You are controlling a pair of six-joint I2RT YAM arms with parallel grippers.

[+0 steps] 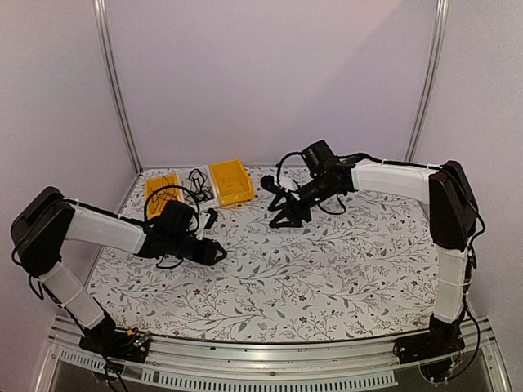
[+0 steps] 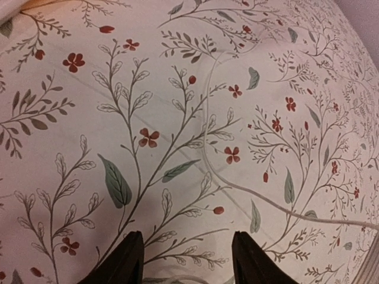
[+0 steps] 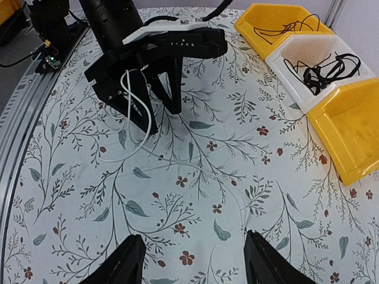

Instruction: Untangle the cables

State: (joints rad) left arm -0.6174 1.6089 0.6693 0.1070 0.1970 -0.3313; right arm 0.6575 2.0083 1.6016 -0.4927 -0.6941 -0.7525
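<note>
So, your white cable [image 3: 145, 127] is out on the floral cloth [image 1: 327, 269], approx mid-table and toward the L side. In the R wrist view one end loops up against the L gripper [image 3: 163, 118] and hangs beside its nearer finger. You can't tell from here whether it's hooked on the finger or just leaning on it. The rest trails off thin and pale across the cloth toward the R gripper [image 3: 198, 263]. The L wrist view shows what looks like the same pale line [image 2: 205, 151] curving over the pattern ahead of the fingertips, w/ a bit of pale cable showing between them. The black cables [image 3: 323, 68] sit bunched in the white bin [image 3: 308, 38] at the back L of the table. One more black cord [image 3: 293, 26] lies in the far yellow bin [image 3: 260, 15] next to it, and the near yellow bin [image 3: 349, 124] is on the white bin's other side. Your L gripper [image 2: 188, 263] has its fingers partly open, low over the cloth. Your R gripper [image 1: 282, 219] is also partly open, holding nothing, above the cloth and well apart from the bins, facing the L one.
</note>
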